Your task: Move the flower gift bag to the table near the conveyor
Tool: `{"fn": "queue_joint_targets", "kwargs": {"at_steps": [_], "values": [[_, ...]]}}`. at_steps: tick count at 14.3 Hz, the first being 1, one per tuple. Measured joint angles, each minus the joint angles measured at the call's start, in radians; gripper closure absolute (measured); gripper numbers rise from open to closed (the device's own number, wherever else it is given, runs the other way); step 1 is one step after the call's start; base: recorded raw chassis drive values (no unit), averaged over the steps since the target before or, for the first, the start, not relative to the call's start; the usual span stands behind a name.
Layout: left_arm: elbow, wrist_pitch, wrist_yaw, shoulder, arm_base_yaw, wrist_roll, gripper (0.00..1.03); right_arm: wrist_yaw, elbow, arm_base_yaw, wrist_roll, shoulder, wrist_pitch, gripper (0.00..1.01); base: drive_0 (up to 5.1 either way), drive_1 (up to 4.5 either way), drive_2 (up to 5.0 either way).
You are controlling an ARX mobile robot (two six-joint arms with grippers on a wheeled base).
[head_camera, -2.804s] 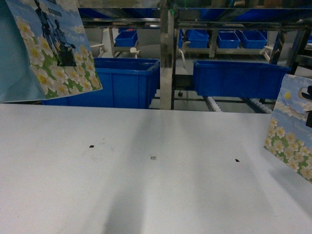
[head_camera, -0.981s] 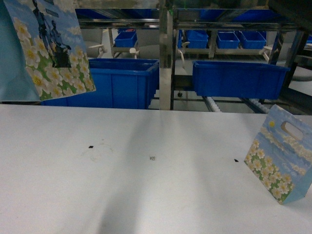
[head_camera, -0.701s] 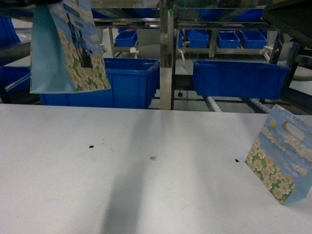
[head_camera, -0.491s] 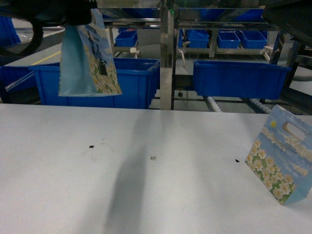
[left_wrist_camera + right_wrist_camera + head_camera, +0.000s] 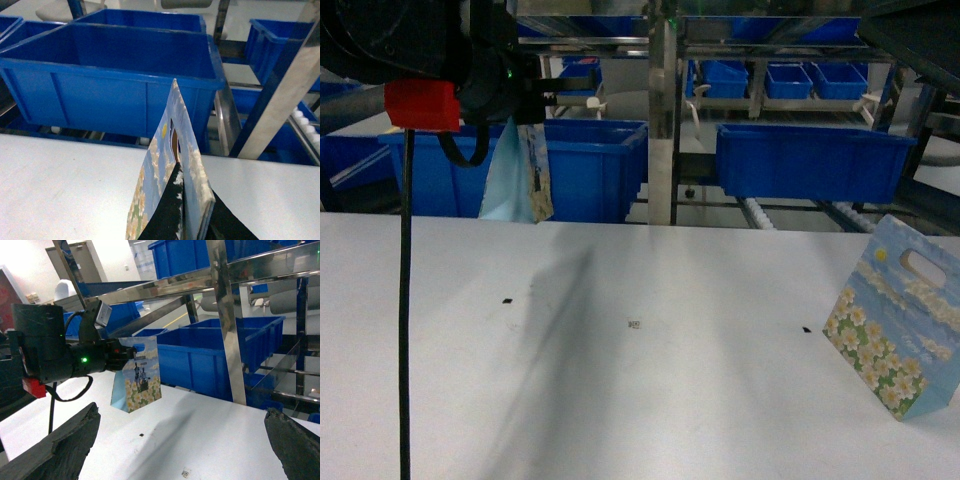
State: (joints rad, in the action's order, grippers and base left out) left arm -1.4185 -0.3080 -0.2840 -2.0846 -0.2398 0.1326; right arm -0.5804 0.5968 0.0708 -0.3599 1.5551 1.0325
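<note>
Step in hand: carry-and-place, bag still airborne. The left claw [image 5: 192,220] is clamped on the top edge of a flower gift bag [image 5: 525,170], which hangs edge-on to the head camera at about 10 o'clock, above the far edge of the bench [image 5: 640,400] and in front of a blue bin [image 5: 580,165]. The bag's bottom looks clear of the bench surface, though the edge-on view makes the gap hard to judge.

A second flower bag [image 5: 900,320] stands tilted on the bench at about 3 o'clock, apart from both arms. The right claw [image 5: 180,440] hangs wide open and empty, its two dark fingers at the frame edges of its own wrist view.

The conveyor [image 5: 760,212] shows its pale rollers just beyond the bench at about 2 to 3 o'clock.

Next move, as judged: lower the left arm until the bag's base seats flat on the bench, then release. Risk: a narrow bag may topple if let go while swinging.
</note>
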Motion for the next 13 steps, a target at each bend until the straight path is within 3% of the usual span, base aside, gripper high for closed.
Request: {"fn": "queue_joint_targets", "kwargs": {"at_steps": [6, 13], "values": [[-0.048, 0.006, 0.032, -0.074, 0.039, 0.023, 1.01, 0.000, 0.000, 0.000, -0.003, 0.000, 0.000, 0.03, 0.0, 0.00, 0.0], [0.080, -0.056, 0.051, -0.101, 0.157, 0.045, 1.01, 0.000, 0.000, 0.000, -0.003, 0.000, 0.000, 0.03, 0.0, 0.00, 0.0]]}}
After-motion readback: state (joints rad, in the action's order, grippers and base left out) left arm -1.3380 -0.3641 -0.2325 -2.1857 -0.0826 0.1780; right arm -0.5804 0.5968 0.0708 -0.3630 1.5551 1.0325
